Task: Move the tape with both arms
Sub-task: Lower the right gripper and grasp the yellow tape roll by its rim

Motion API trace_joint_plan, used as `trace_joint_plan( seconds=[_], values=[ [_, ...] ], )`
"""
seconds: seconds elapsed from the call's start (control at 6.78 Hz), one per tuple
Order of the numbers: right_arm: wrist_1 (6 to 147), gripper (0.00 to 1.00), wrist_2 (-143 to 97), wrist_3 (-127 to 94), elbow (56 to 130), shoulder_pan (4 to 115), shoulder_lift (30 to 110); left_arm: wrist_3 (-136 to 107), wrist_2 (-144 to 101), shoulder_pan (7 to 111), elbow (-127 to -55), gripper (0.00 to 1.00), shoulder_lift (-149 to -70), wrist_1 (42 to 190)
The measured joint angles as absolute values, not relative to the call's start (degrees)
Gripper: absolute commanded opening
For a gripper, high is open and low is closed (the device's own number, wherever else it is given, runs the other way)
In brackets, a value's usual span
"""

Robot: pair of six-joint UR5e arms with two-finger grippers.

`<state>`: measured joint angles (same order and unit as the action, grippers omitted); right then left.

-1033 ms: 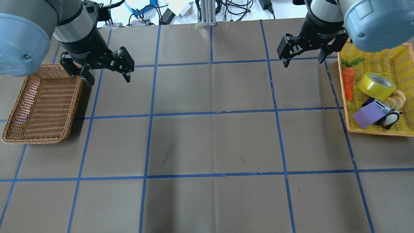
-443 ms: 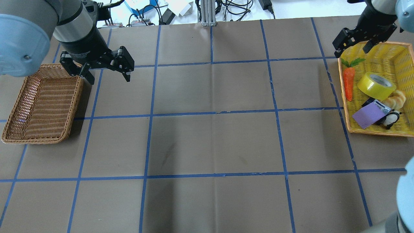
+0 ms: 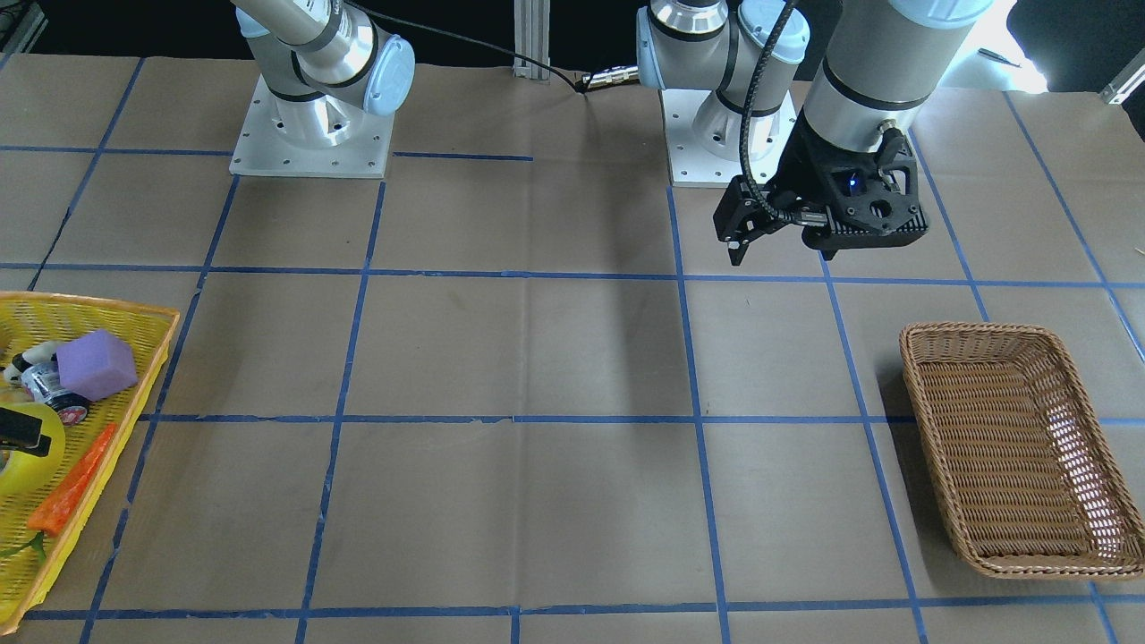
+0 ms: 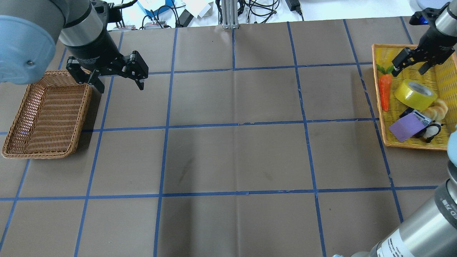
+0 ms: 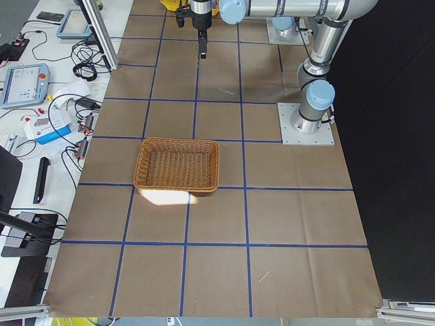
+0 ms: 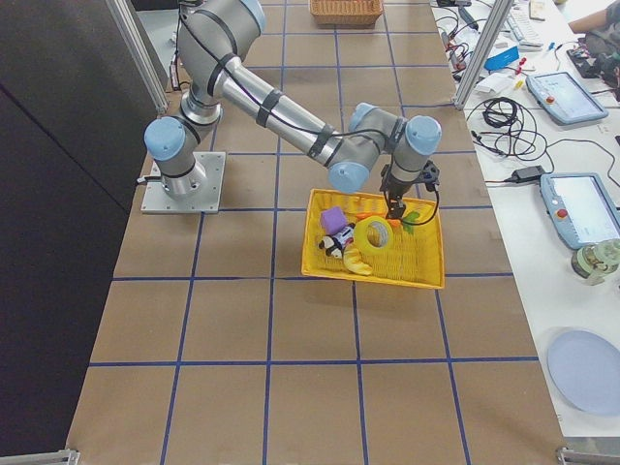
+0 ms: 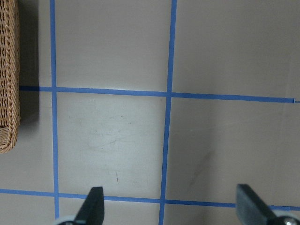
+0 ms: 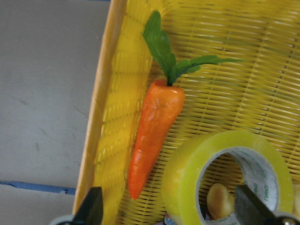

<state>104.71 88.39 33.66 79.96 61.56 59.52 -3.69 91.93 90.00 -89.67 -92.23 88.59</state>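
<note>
Brown paper tabletop (image 4: pixel 232 157), woven wicker basket (image 4: pixel 46 114), glossy ring-shaped tape (image 4: pixel 410 97)

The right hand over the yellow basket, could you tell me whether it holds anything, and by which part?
Nothing is held; the right hand is open and empty above the tape.

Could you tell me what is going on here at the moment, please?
The right tool hovers open over the yellow basket, just beyond the tape, which lies there beside a toy carrot and other small items. The left tool hangs open next to the wicker basket. Nothing is grasped yet.
</note>
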Motion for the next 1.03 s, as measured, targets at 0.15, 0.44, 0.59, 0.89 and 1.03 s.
trace_joint_plan(
  seconds=[0.15,0.44,0.59,0.89,1.03],
  values=[
    [104.58,0.80,88.73,34.29,80.23,60.87,58.80,-3.69,91.94,90.02,-89.70,1.00,-92.25,88.59],
    [104.01,0.08,89.40,35.57,81.92,59.78,58.49,-3.69,91.93,90.08,-89.77,1.00,-92.28,88.59],
    [103.78,0.02,89.92,35.90,82.76,59.44,58.46,-3.69,91.95,90.08,-89.77,1.00,-92.27,88.59],
    [103.41,0.01,90.26,36.10,82.91,59.27,58.72,-3.69,91.95,90.09,-89.80,1.00,-92.25,88.59],
    [102.59,0.01,90.22,36.08,82.58,59.40,59.51,-3.69,91.96,90.09,-89.79,1.00,-92.22,88.59]
  ],
)
